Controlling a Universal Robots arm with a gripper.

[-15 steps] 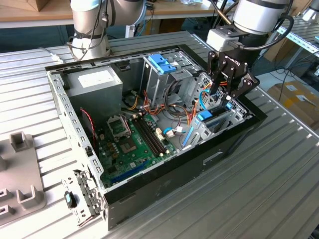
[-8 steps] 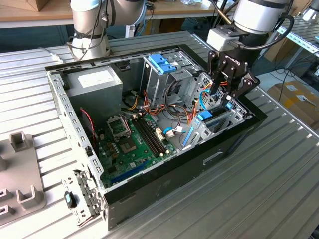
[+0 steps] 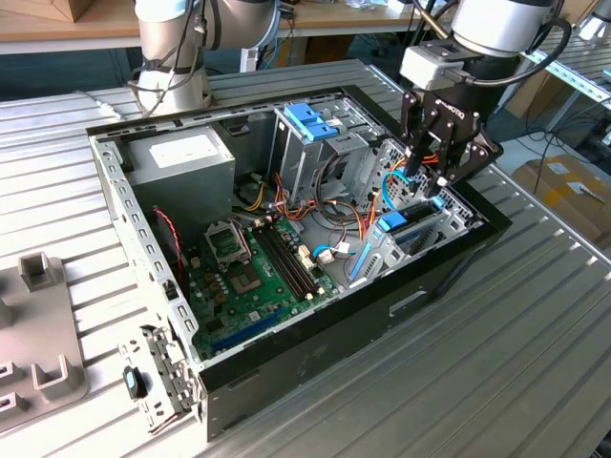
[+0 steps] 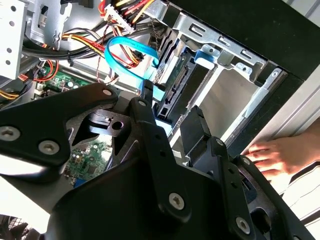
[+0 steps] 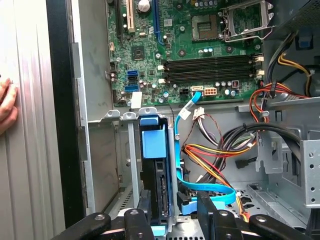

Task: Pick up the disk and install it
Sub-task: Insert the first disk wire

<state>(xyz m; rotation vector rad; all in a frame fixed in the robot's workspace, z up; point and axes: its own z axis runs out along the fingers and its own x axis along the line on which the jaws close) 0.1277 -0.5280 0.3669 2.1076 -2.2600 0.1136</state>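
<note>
You have one disk (image 5: 156, 175), standing on edge in the low metal bay (image 5: 105, 165) beside the case wall at the exterior view's right. Its long axis runs along that wall and its light blue carrier end is turned toward the motherboard (image 5: 145, 50). Your one gripper (image 5: 175, 202) hangs just above the disk's opposite end with its two fingers (image 5: 205, 212) spread apart and clamped on nothing; the disk sits below and between them, next to one blue cable (image 5: 215, 190). One person's hand (image 4: 277, 155) lies outside the case.
</note>
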